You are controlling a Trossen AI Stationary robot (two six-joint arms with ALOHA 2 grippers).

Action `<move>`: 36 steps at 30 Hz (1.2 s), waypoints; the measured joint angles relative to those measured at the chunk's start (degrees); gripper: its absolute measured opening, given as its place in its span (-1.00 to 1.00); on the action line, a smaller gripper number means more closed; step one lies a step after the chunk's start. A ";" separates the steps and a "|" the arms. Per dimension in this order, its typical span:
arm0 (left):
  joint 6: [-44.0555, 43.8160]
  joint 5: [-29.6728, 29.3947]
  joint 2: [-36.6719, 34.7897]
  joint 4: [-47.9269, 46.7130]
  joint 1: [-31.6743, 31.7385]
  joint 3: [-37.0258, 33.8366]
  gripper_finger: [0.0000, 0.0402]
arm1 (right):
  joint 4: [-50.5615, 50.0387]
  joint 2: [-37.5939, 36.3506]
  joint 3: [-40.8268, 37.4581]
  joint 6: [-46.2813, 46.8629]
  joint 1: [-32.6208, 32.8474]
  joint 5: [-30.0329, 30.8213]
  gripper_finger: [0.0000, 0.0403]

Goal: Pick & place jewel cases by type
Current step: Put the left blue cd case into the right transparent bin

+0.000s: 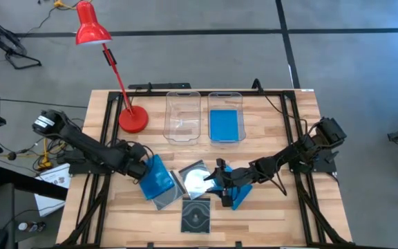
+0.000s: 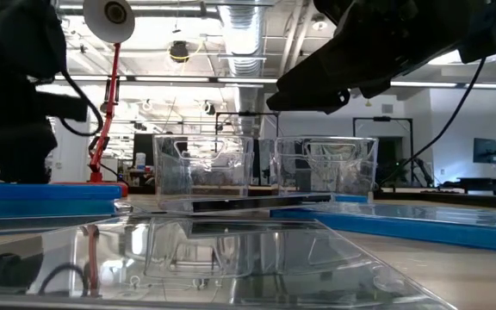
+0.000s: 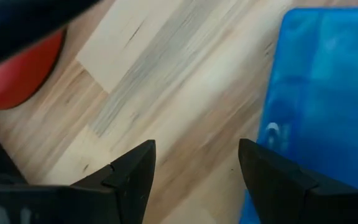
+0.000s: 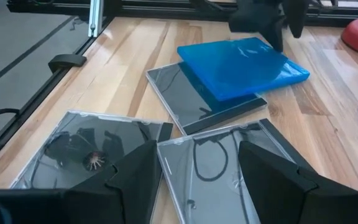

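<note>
Several jewel cases lie on the wooden table. A blue case (image 1: 159, 178) rests tilted on a dark grey case (image 4: 197, 106). My left gripper (image 3: 194, 146) stands open, pointing steeply down at the bare wood beside that blue case's edge (image 3: 278, 118). Two clear cases (image 4: 92, 152) (image 4: 219, 165) lie side by side below my open right gripper (image 4: 194, 149), one of them showing a disc (image 1: 196, 180). Another blue case (image 1: 238, 197) lies under the right arm. A dark case (image 1: 196, 215) lies near the front edge.
Two clear bins stand at the back: the left one (image 1: 184, 116) holds nothing, the right one (image 1: 225, 124) holds a blue case. A red lamp stands on its base (image 1: 133, 120) at the back left. Black frame rails run along both table sides.
</note>
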 joint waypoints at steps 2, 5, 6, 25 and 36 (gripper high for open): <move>-0.11 -0.14 2.30 0.01 0.00 0.02 0.13 | -0.04 0.00 0.00 0.67 0.00 0.00 0.10; -0.36 -0.59 4.41 0.33 -0.11 0.28 0.13 | -0.17 0.00 0.00 0.83 0.00 0.00 0.10; -0.40 -0.40 4.86 0.59 -0.11 0.28 0.13 | -0.20 0.00 0.00 0.83 0.00 0.00 0.10; 4.00 3.70 5.24 12.50 -0.13 2.78 0.12 | -3.39 -0.02 0.63 -3.14 0.49 0.07 0.10; 11.66 2.21 5.24 25.47 -0.17 2.84 0.13 | -4.75 -0.01 1.30 0.59 0.35 -0.02 0.10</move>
